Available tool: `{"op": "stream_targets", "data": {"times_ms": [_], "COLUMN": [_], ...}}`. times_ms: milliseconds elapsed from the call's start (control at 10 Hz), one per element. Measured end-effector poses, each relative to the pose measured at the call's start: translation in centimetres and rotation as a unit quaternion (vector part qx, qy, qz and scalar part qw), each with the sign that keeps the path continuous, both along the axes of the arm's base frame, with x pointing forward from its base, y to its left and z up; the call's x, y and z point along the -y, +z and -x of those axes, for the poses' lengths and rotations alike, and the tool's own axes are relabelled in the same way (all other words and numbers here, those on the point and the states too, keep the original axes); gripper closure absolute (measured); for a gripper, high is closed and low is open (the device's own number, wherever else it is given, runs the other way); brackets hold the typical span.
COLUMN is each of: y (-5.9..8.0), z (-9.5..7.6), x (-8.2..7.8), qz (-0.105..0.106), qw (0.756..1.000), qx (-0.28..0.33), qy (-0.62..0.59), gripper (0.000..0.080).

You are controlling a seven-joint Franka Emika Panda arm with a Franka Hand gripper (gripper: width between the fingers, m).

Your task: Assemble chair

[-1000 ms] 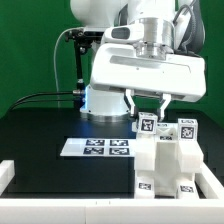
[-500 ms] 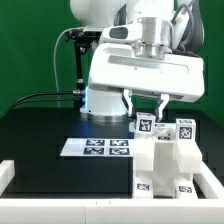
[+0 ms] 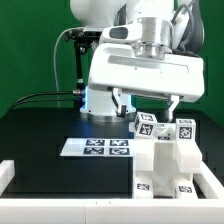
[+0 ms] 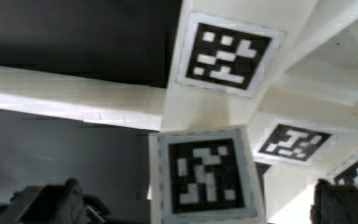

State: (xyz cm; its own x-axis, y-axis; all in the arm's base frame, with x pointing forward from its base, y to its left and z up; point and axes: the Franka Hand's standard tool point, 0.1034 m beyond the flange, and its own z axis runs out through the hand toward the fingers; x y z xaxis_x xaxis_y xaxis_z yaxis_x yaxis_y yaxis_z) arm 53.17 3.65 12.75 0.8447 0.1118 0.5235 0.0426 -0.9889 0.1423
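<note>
Green backdrop stood behind a black table (image 3: 45, 125) edged by a white rail. The marker board (image 3: 96, 147) lay flat near centre. At 4 o'clock from it stood the chair (image 3: 165, 165), a blocky white assembly with tagged posts on top.

The gripper (image 3: 146, 100) hovered just above those posts with its jaws spread wide and empty, one finger (image 3: 121, 98) on each side and apparently clear of the plastic.

Risk, as a judgement: a descent off-centre could land a fingertip on a post top and tip or shift the assembly; a weak pinch on smooth plastic could slip.

No brand or readable writing was visible. Only square black-and-white marker tags (image 4: 227, 54) appeared.
</note>
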Motion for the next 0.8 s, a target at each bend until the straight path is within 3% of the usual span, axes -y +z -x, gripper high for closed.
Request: {"op": "stream_targets", "data": {"times_ms": [200,500,800], "y": [0.0,1.7,1.1], "z": [0.0,-0.6,-0.3], "x": [0.1,1.1,-0.3], "qz": [-0.002,-0.039,-0.064], "qw": [1.000,0.997,0.982], "qx": [-0.006,-0.062,-0.173], "qy": [-0.002,-0.029,-0.048], "gripper": [0.0153,0.0151,0.0151]}}
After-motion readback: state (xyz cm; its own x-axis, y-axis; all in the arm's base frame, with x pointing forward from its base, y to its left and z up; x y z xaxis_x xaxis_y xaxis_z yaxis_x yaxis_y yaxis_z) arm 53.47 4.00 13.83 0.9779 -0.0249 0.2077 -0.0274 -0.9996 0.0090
